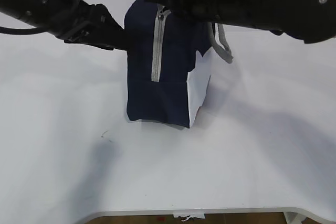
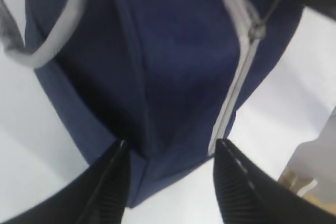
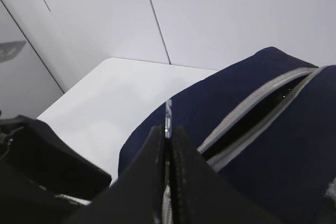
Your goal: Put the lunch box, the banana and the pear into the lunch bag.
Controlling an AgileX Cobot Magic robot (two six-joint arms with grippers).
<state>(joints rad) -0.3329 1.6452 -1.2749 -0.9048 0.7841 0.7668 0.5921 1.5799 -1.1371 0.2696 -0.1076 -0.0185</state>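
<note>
Right hand [image 3: 167,145] (pinched shut) on ring pull [image 3: 168,116] atop lunch bag [image 1: 160,72]

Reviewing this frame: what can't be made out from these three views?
- Lunch bag contents: only a dark slit shows at the zipper in the right wrist view; lunch box, banana and pear appear nowhere.
- Ring pull: its lower part is hidden by the dark right hand.

Even, bright light from above is thrown on the white bench [image 1: 220,171], where soft grey shadows are cast under both arms. The lunch bag [image 2: 173,61] is rendered blurred and dim in the left wrist view; the near jaws are seen out of focus in both wrist views.
</note>
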